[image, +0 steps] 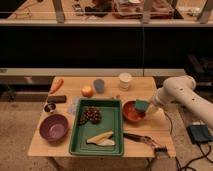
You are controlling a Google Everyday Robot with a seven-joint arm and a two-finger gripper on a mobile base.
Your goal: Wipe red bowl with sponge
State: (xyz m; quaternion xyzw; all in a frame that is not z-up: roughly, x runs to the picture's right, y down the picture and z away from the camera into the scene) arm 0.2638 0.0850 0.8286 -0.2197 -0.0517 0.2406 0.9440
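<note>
My hand [149,107] is at the 3 o'clock side of the wooden desk [145,90], clamped on the sponge [141,105]. The sponge sits over the 3 o'clock rim of the red bowl [131,112]. My white arm [182,92] reaches in from the right.

The red bowl is just beside the green tray [114,125], on the tray's 3 o'clock side. Dark grapes [90,115] and a pale banana [101,138] lie in the tray. A purple bowl [53,127] sits near the desk's 8 o'clock corner. At the back are a carrot [56,84], an apple [87,91], a grey-blue cup [99,85] and a white cup [125,80].

The floor [20,120] is speckled and pale. A black box [201,133] with a cable lies on it at 4 o'clock. Behind the desk is a long dark counter [100,50].
</note>
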